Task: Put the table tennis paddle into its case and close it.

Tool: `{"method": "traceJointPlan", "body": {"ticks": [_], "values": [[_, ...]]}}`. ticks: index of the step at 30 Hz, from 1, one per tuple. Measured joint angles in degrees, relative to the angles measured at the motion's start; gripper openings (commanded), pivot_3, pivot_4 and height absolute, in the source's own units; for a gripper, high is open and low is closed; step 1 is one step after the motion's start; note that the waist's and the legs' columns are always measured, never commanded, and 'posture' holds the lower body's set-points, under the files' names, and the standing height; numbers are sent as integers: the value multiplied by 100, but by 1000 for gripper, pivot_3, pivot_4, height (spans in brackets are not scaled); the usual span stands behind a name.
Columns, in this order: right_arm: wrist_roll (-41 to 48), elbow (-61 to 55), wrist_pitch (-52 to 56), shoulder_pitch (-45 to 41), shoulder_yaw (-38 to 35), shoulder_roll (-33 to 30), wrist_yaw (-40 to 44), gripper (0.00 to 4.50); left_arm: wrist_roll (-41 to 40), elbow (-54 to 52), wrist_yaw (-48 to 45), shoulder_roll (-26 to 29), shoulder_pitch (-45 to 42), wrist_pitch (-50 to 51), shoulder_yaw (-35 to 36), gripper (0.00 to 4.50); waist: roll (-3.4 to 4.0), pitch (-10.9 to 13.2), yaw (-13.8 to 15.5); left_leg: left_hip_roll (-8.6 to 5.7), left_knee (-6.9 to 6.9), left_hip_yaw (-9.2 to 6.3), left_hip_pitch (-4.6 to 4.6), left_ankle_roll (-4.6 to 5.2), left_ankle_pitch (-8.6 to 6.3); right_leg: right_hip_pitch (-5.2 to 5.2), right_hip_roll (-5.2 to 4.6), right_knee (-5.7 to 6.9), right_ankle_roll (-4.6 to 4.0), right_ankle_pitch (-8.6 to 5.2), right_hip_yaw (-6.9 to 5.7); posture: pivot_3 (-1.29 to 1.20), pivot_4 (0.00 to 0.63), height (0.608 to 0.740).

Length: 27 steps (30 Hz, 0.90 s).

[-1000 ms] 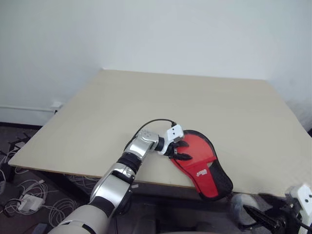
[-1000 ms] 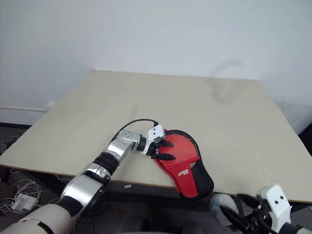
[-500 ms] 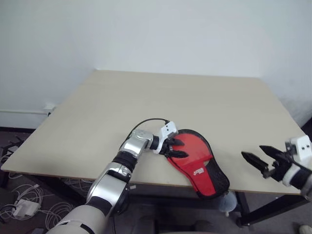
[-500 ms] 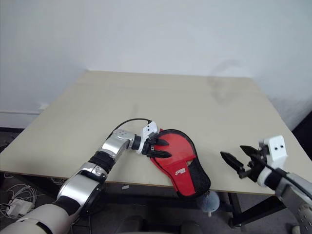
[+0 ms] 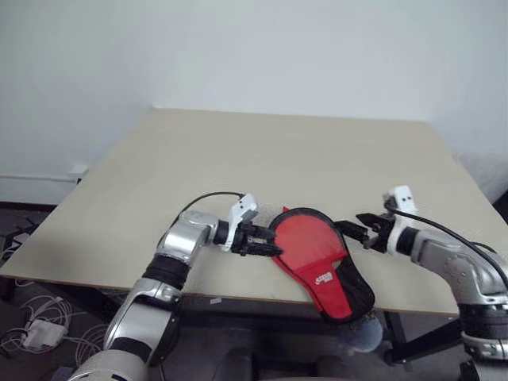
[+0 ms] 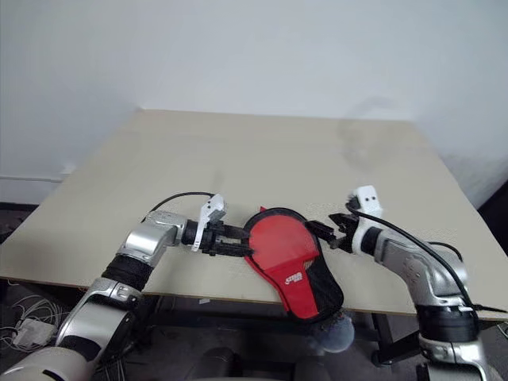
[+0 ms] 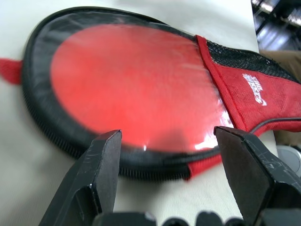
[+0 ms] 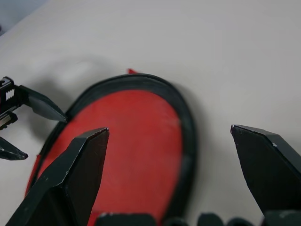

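Beige table (image 5: 238,159) is standing against a white wall, and the case (image 5: 321,260) is lying on it near the front edge, its narrow mesh end reaching over that edge. Through the clear side of the case, the red face of the paddle (image 7: 136,89) is showing. Left gripper (image 5: 266,241) is hovering just beside the case's round end, its fingers spread and holding nothing. Right gripper (image 5: 357,228) is pointing at the case from the opposite side, also spread wide and empty.
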Motion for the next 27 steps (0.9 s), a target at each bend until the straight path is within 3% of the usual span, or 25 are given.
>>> {"method": "traceJointPlan", "body": {"ticks": [12,13,15,26,27], "values": [[-1269,3106,-1013,-1500,671,741,468,4483,-301,-1217,503,163,710,573,62,3340,8,7,-6,1,-3,6,1,-14,8,-4,4,24,1,1,5,0,0,740],[-1354,3264,-1064,-1541,708,764,525,4321,-310,-1270,541,196,740,602,64,3340,9,7,-6,1,-2,7,1,-14,9,-7,4,31,1,1,7,0,0,740],[-1463,3338,-1125,-1577,739,769,668,3915,-351,-1323,625,239,769,668,76,3340,9,7,-8,0,0,7,3,-15,9,-9,4,42,1,1,8,0,0,740],[-1738,3162,-1137,-1558,779,905,902,32,-493,-1364,870,325,871,683,86,3340,9,7,-132,2,-2,1,11,-24,14,-11,7,61,0,0,7,0,0,740],[-1739,3160,-1157,-1545,747,931,854,32,-493,-1364,889,321,871,672,83,3340,9,7,-136,2,-2,1,11,-25,15,-11,8,61,0,0,7,0,0,740]]}}
